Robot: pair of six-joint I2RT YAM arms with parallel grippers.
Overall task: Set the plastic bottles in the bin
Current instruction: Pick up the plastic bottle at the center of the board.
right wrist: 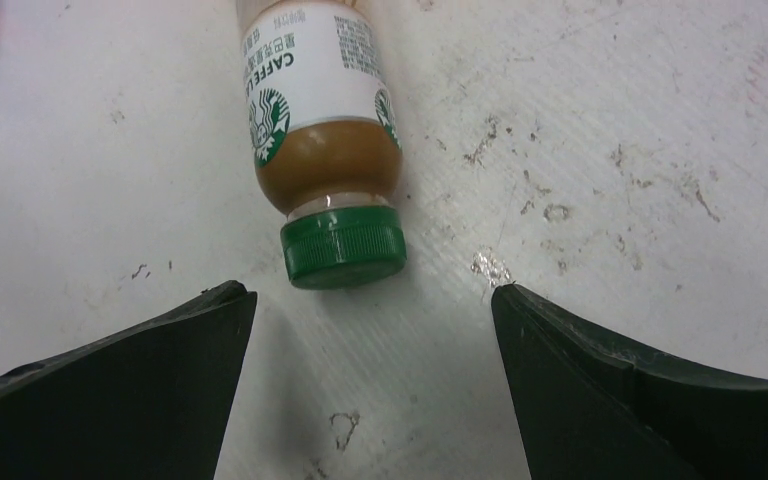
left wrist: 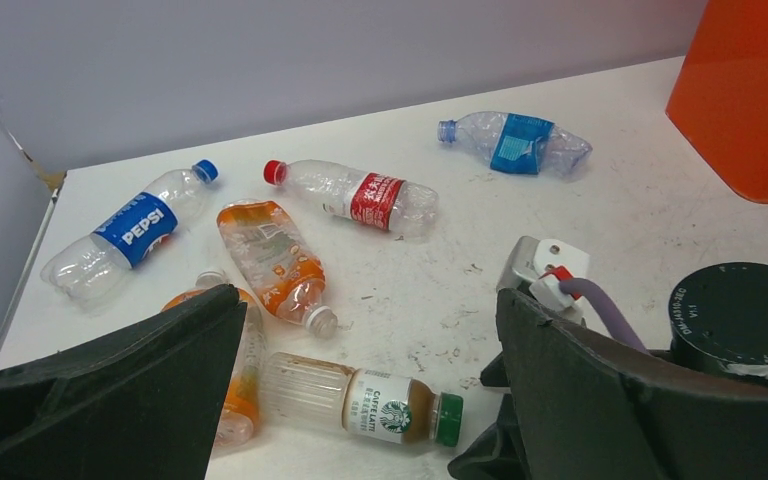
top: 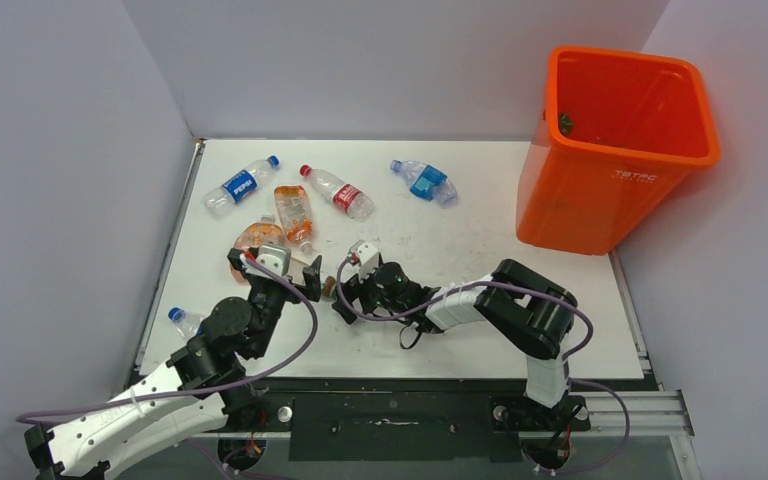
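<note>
1. The right gripper (right wrist: 370, 300) stands wide apart, gripping nothing; the latte bottle (right wrist: 325, 130) lies top centre, green cap at its near end.
2. The left gripper (left wrist: 365, 310) gapes likewise, empty.
3. The bin (top: 580, 200) stands upper right.

The left arm (top: 160, 392) hides most of the blue-capped bottle (top: 181, 320) at the surface's (top: 460, 235) left edge; the bin's (top: 575, 205) lettering (top: 643, 175) is partly readable.

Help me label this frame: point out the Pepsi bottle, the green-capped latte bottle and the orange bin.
Pepsi bottle (left wrist: 138, 227), left wrist view, blue label.
Green-capped latte bottle (right wrist: 315, 90), right wrist view, white label.
Orange bin (top: 580, 195), top external view, front wall.
</note>
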